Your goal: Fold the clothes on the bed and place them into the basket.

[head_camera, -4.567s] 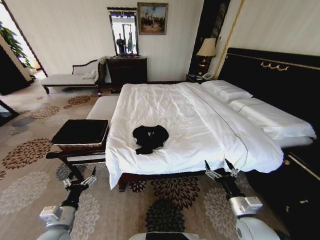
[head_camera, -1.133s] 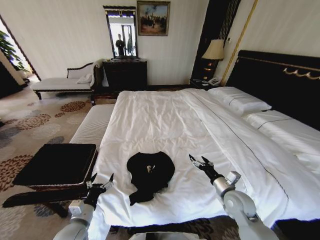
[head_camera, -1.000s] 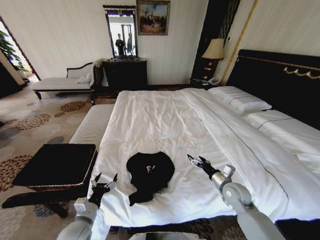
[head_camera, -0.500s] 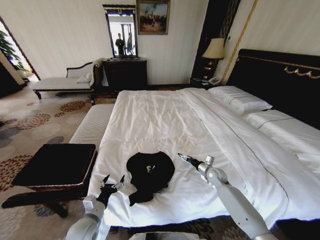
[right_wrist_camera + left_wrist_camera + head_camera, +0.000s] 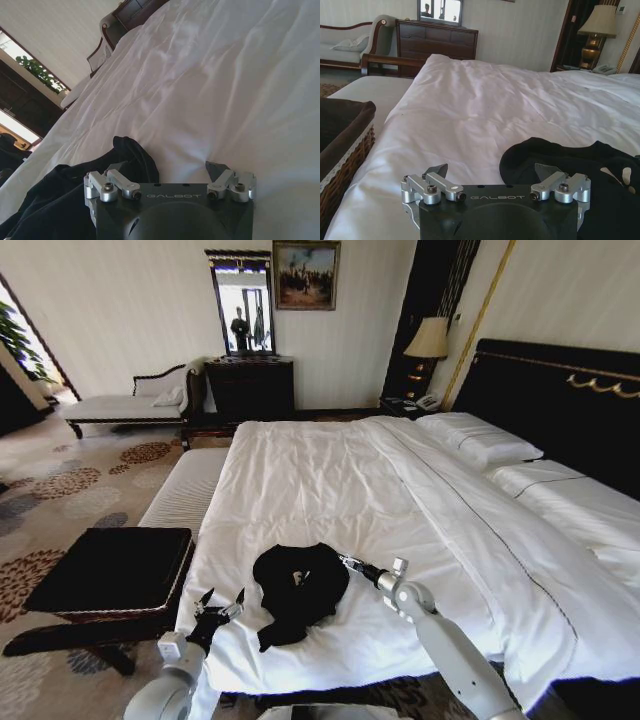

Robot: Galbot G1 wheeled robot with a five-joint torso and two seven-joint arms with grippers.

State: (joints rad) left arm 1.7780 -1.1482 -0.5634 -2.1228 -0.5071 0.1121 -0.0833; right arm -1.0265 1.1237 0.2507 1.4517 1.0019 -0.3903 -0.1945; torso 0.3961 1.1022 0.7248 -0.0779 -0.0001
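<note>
- Right end effector (image 5: 347, 562): fingers spread wide, empty, at the black T-shirt (image 5: 298, 586) edge on the bed (image 5: 330, 480).
- Left end effector (image 5: 220, 604): fingers apart, empty, beside the shirt.

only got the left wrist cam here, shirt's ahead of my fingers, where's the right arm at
Observer: The right gripper lies low at the T-shirt's far edge, opposite the left gripper.
Operator: open?
Observer: Yes, its fingers are spread, one over the black cloth, one over the white duvet.
Operator: shirt flat?
Observer: Mostly, it is spread out but rumpled near the foot of the bed, beside the basket.
</note>
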